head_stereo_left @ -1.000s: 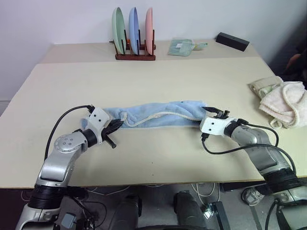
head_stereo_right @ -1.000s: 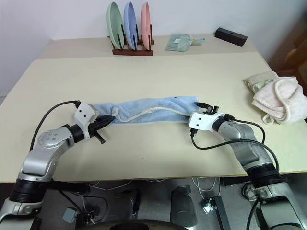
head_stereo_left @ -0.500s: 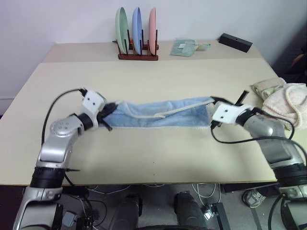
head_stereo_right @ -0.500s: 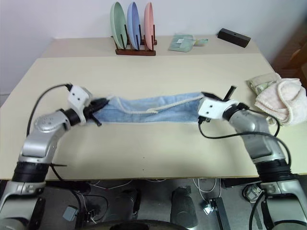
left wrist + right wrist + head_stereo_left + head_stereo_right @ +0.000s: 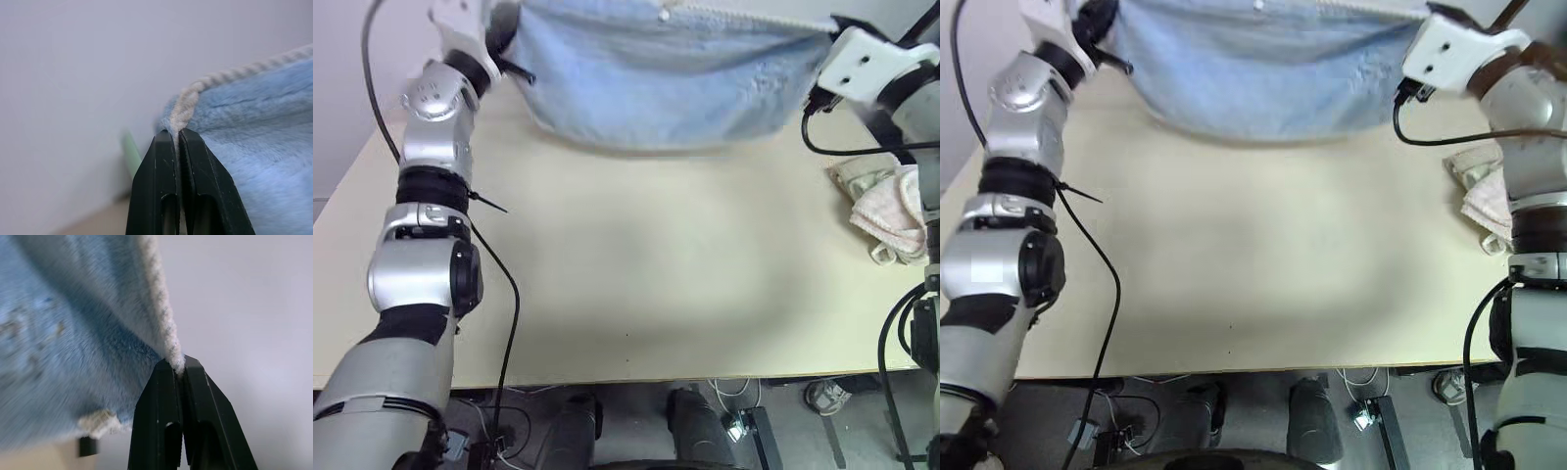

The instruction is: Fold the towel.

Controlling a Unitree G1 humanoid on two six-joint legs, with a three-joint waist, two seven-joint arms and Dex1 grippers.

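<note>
Middle of table now bare; towel lifted off, corners pinched by left hand, right hand.

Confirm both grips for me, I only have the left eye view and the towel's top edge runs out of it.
Observer: The left gripper is shut on the towel's whitish corded trim, right at a corner.
Operator: Report the right side.
Observer: The right gripper is shut on the trim at the other end; its fingers are pressed together on the cord.
Operator: Check what's behind the left corner.
Observer: A pale green plate edge stands just past the left fingers.
</note>
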